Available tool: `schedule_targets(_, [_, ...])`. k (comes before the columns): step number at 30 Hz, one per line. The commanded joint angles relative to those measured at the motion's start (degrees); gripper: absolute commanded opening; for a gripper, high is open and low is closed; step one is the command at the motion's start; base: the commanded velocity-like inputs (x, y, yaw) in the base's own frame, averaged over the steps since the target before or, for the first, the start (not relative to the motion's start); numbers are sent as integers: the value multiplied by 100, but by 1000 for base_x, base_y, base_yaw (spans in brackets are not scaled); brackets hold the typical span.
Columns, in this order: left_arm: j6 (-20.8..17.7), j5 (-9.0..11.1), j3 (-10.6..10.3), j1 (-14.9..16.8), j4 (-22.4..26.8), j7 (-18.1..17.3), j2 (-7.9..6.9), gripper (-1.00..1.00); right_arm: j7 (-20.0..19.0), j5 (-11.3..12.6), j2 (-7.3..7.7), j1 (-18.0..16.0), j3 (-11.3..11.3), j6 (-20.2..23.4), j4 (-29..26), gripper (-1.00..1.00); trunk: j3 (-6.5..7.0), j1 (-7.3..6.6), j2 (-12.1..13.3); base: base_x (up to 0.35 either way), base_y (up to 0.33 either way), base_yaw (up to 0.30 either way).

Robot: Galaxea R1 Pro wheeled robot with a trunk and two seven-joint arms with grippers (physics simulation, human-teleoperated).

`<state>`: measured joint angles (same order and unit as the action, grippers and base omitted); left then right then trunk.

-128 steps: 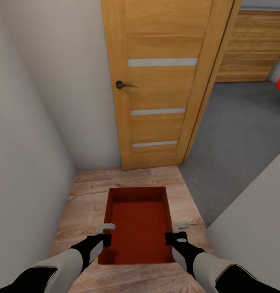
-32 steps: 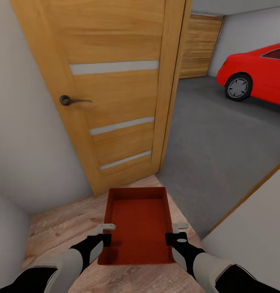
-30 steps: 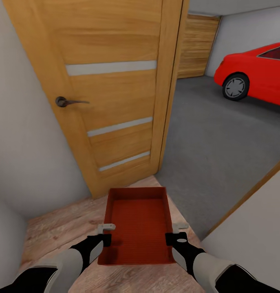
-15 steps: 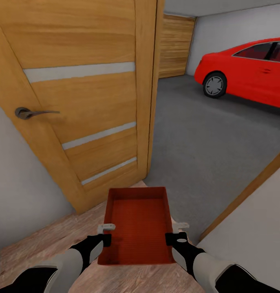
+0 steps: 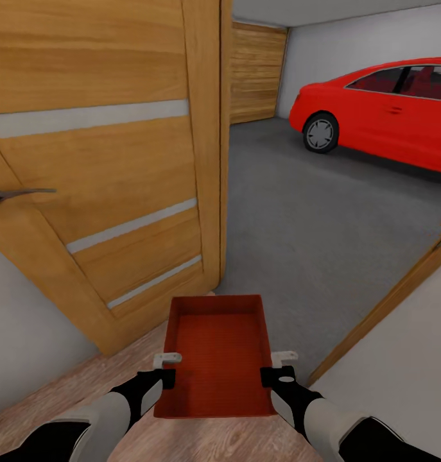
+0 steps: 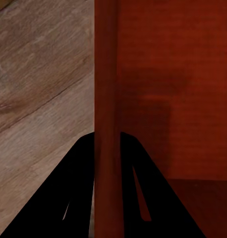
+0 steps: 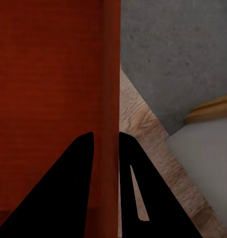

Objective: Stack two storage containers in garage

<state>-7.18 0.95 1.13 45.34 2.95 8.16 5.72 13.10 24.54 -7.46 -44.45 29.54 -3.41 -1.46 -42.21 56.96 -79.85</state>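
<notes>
I carry one orange-red storage container [image 5: 217, 356] level in front of me, over the edge of the light wood planks. My left gripper [image 5: 167, 364] is shut on its left wall [image 6: 106, 99], one dark finger on each side of that wall. My right gripper [image 5: 278, 364] is shut on its right wall [image 7: 111, 89] in the same way. The container is empty. Beyond the doorway lies the garage with its grey concrete floor [image 5: 323, 231].
An open orange-wood door [image 5: 104, 173] with pale slits stands close on my left, its handle [image 5: 15, 192] at the far left. A red car [image 5: 380, 109] is parked at the back right. A white wall with a wood edge [image 5: 387, 301] is at my right.
The camera has moved forward and turned right: the door slid left and the car came further into view. The container stays in both grippers as before.
</notes>
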Motion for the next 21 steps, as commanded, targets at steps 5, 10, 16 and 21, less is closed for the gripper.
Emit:
schedule_targets(5, [120,-60,-175,1,30,46,-115,-100,17,130,-1,-3,-8,-27,93,-100,-4,2,-2,259,142,-2])
schedule_targets(10, [120,-60,-175,1,30,46,-115,-100,14,130,-1,-3,-9,-28,93,-100,-4,2,-2,284,197,0])
schedule_targets(16, [129,-60,-177,1,30,51,-115,-100,17,130,-2,-3,-9,-7,93,-100,-4,2,-2,43,13,-201])
schedule_targets(21, [129,-60,-175,1,30,54,-115,-100,17,130,-1,-3,-9,-11,93,-100,-4,2,-2,2,1,-240])
